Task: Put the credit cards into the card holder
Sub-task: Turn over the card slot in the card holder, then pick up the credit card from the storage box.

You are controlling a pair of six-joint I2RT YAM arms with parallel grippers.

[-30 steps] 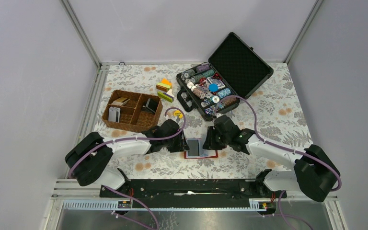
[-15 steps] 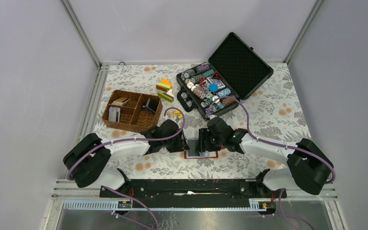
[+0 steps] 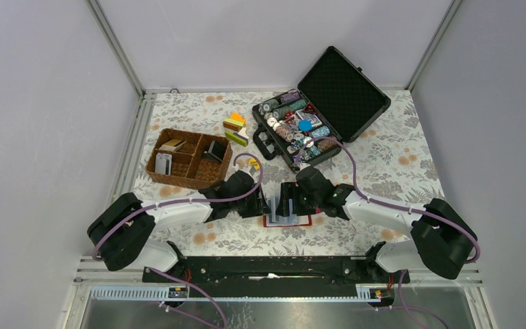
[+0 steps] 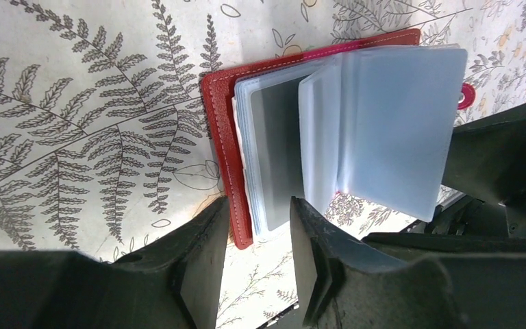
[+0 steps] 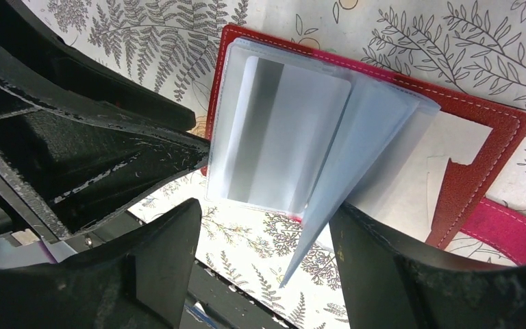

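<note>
The red card holder [image 3: 305, 221] lies open on the cloth between both grippers. Its clear pockets [image 4: 383, 116] are lifted partly upright. A grey credit card [image 5: 284, 140] sits inside a flat pocket, and it also shows in the left wrist view [image 4: 277, 154]. My left gripper [image 4: 257, 257] is open, its fingers straddling the holder's near left corner [image 4: 240, 226]. My right gripper [image 5: 267, 271] is open wide, and a raised clear leaf [image 5: 356, 171] leans against its right finger [image 5: 390, 267]. Whitish [image 3: 164, 163], tan [image 3: 172, 144] and dark [image 3: 216, 149] cards lie in the basket.
A brown wicker basket [image 3: 185, 181] stands at the left. An open black case [image 3: 342, 86] holding poker chips [image 3: 294, 127] stands at the back right. Coloured blocks [image 3: 235, 128] lie between them. Metal rails bound the floral cloth.
My right gripper has moved left over the card holder. The clear pockets, flat a second ago, now stand raised. My left gripper has barely moved.
</note>
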